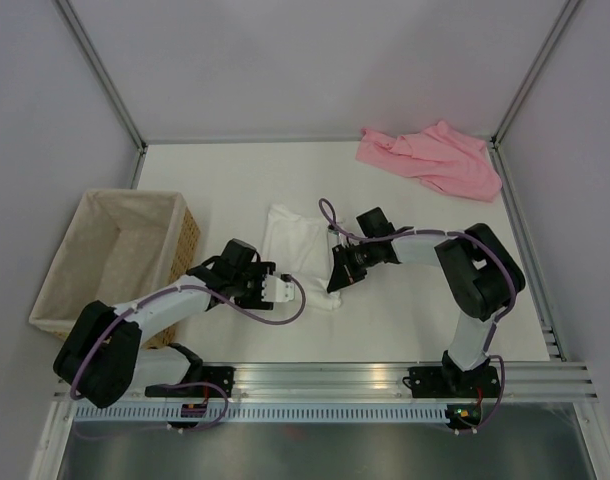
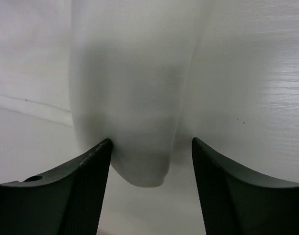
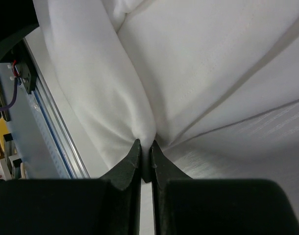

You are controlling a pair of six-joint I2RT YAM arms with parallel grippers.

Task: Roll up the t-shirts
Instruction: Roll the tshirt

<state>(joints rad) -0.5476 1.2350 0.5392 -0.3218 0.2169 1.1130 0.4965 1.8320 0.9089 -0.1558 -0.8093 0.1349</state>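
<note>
The white t-shirt point(image 1: 295, 245) lies folded into a narrow strip in the middle of the table. My right gripper point(image 1: 337, 283) is shut on a pinch of its cloth point(image 3: 139, 88) at the strip's near right edge. My left gripper point(image 1: 281, 290) is open at the strip's near left end; a rounded fold of the white t-shirt point(image 2: 135, 122) lies between and just ahead of its fingertips point(image 2: 98, 161). The pink t-shirt point(image 1: 435, 158) lies crumpled at the far right corner.
A cloth-lined wicker basket point(image 1: 75, 270) stands at the left, beside my left arm. An aluminium rail point(image 1: 385, 380) runs along the near edge. Metal frame posts stand at the far corners.
</note>
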